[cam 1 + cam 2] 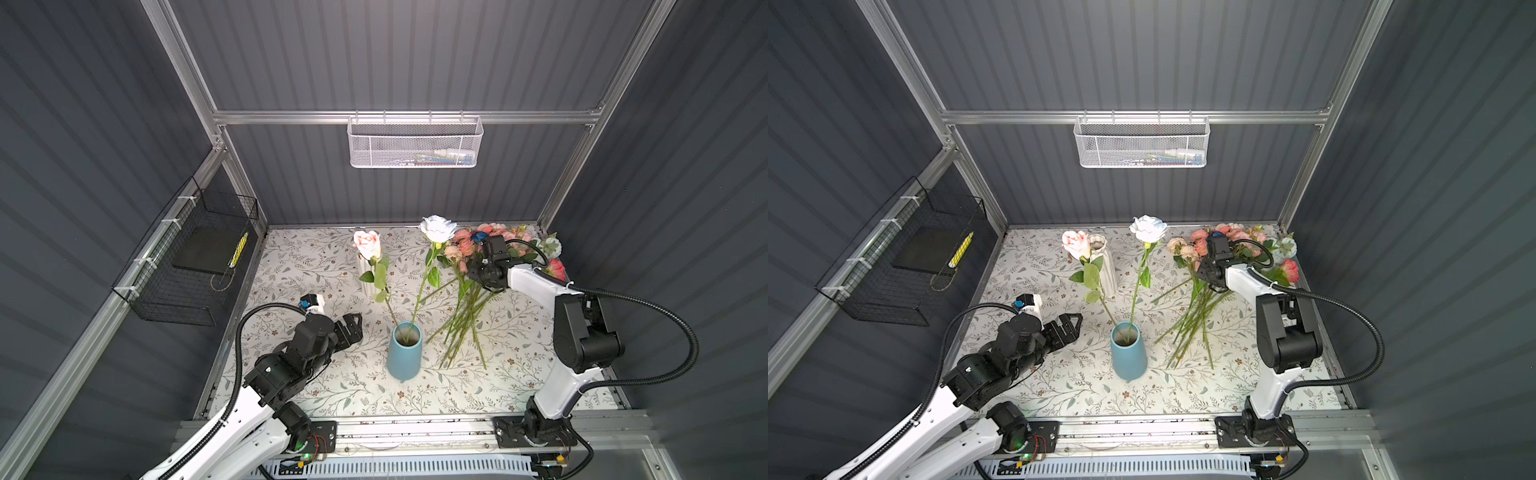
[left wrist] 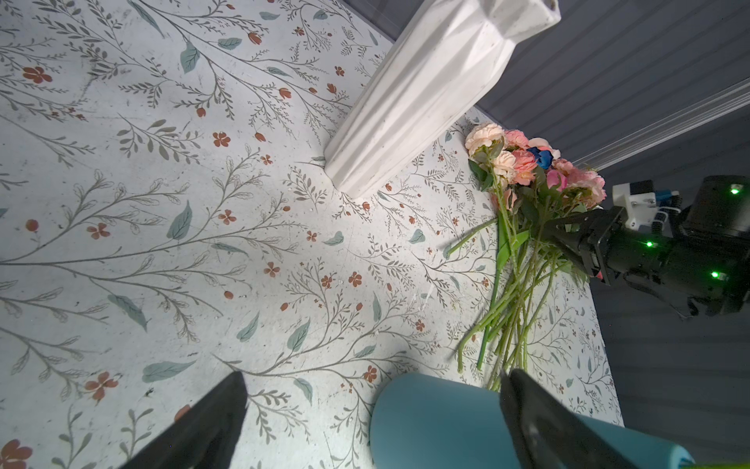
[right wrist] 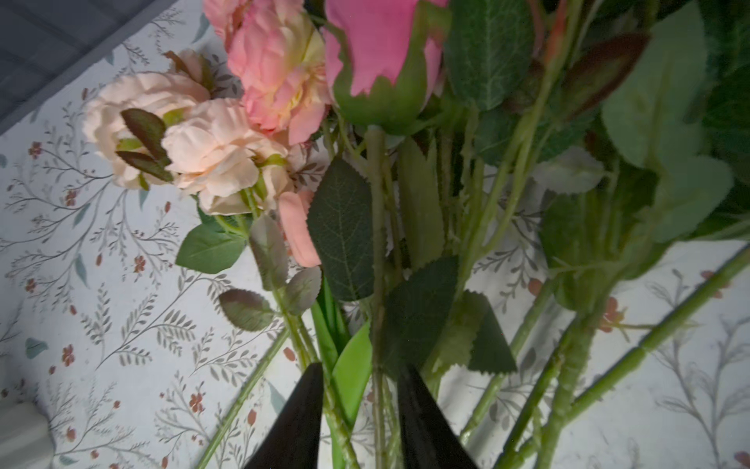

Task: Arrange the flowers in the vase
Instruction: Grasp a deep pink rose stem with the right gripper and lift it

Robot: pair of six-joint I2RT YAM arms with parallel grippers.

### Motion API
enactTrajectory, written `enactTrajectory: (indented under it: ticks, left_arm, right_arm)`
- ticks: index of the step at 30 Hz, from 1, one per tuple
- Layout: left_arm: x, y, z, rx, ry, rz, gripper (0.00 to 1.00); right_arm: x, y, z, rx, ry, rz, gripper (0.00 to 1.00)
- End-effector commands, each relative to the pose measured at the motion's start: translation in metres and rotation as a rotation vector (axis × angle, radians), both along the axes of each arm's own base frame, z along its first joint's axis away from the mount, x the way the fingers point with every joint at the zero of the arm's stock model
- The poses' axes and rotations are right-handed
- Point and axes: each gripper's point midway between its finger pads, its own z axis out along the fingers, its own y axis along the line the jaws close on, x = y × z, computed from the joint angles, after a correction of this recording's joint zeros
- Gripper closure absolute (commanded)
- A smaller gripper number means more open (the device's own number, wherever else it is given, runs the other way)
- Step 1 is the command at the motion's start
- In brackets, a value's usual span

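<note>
A blue vase stands mid-table, holding a pink rose and a white rose on long stems. The other flowers lie in a pile at the back right, blooms toward the wall. My right gripper is low over the pile, its jaws narrowed around several green stems; I cannot tell whether they press them. My left gripper hangs wide open just left of the vase, holding nothing.
A white ribbed vase stands behind the blue one, partly behind the pink rose. A black wire basket hangs on the left wall and a white mesh basket on the back rail. The floral tablecloth covers the table.
</note>
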Motion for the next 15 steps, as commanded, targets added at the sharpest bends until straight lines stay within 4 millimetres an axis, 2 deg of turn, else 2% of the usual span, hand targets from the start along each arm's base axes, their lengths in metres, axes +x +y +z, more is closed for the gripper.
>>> enactTrajectory:
  ticks: [1, 7, 15]
  left_arm:
    - [-0.005, 0.003, -0.007, 0.022, 0.015, -0.008, 0.0]
    - [-0.005, 0.004, -0.008, 0.026, 0.016, -0.007, 0.0]
    - [-0.005, 0.004, -0.009, 0.03, 0.017, -0.004, 0.0]
  right_arm:
    - [0.004, -0.012, 0.002, -0.05, 0.021, -0.026, 0.66]
    - [0.014, -0.017, -0.004, -0.064, 0.04, -0.042, 0.67]
    - [0.03, -0.012, -0.015, -0.056, 0.063, -0.023, 0.72]
